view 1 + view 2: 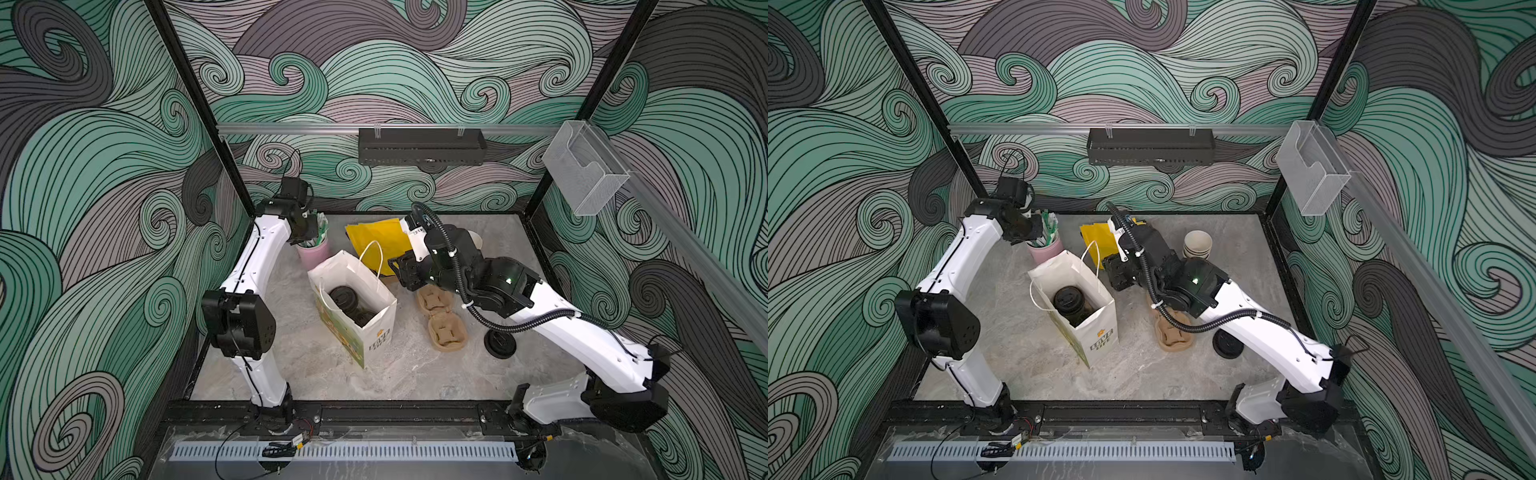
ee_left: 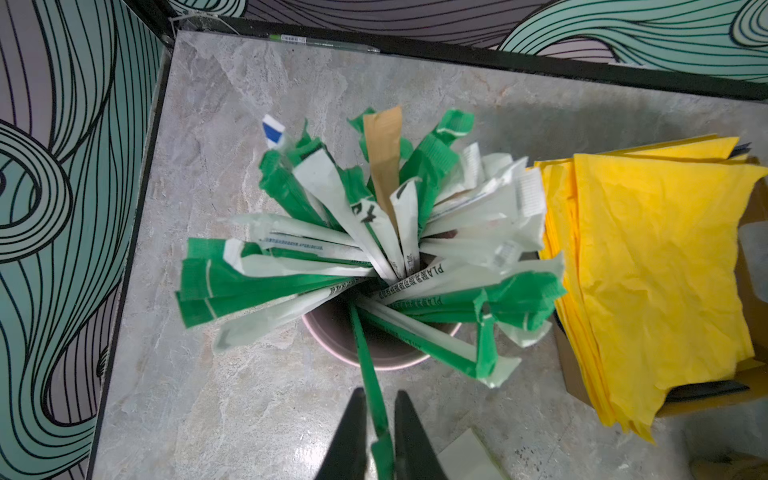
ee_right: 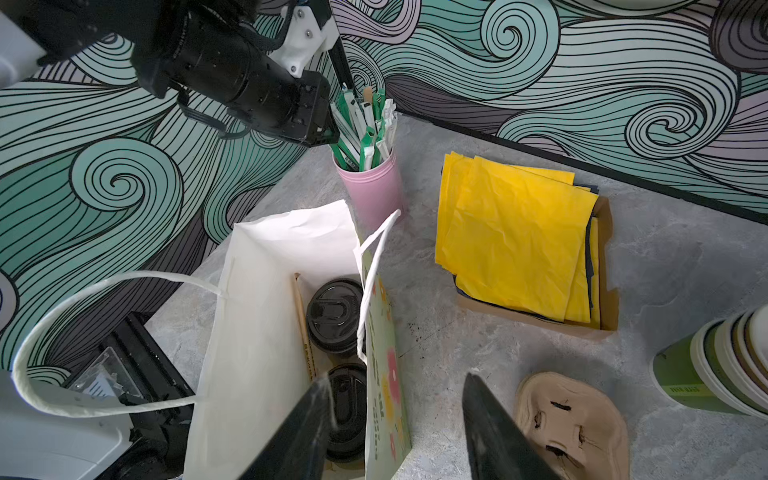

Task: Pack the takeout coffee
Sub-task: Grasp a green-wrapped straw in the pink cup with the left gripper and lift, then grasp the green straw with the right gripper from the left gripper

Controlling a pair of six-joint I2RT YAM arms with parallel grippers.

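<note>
Two arms: left one at the back-left corner, right one reaching over mid-table.
Left gripper (image 2: 380, 392): still slightly open around a green wrapped straw (image 2: 368, 353), above the pink cup (image 3: 372, 187) full of wrapped straws.
Paper bag (image 1: 376, 328): white, upright, mouth open, just in front of the pink cup.
Takeout coffee (image 3: 334, 311): standing inside the bag, black sip lid up. A second lidded cup (image 3: 347, 399) is just beside it and a brown stick (image 3: 303, 328) leans on the bag wall.
Yellow napkins (image 3: 515, 237): stacked in a cardboard tray behind the bag.
Right gripper (image 3: 395, 382): jaws spread, nothing held, over the bag's right-hand edge.
Pulp cup carrier (image 1: 446, 328): flat on the table, partly under the right arm.
Loose black lid (image 1: 500, 344): on the table right of the carrier.
Lidless cup stack (image 1: 1197, 245): back right.
</note>
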